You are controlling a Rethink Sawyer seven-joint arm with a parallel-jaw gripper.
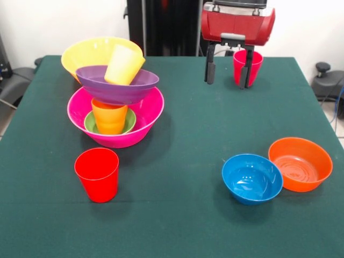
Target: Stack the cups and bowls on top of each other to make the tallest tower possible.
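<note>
Red cup (97,174): upright, in front of the tower.
Tower (114,91): hot-pink bowl (148,121) base; green bowl, orange cup, tilted purple bowl, leaning yellow cup.
Blue bowl (252,178): right of tower, touching orange bowl (300,163).
Gripper (227,72): released, fingers spread; one finger overlaps crimson-pink cup (249,65).
Risk: tilted upper tiers may slide if loaded.

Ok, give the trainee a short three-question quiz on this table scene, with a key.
1. True or false: the blue bowl touches the orange bowl.
2. Which piece sits directly inside the pink bowl? A) green bowl B) red cup C) crimson cup
3. Fill in: the yellow cup lies tilted in the ___ bowl.

Key: 1 true; 2 A; 3 purple.
</note>
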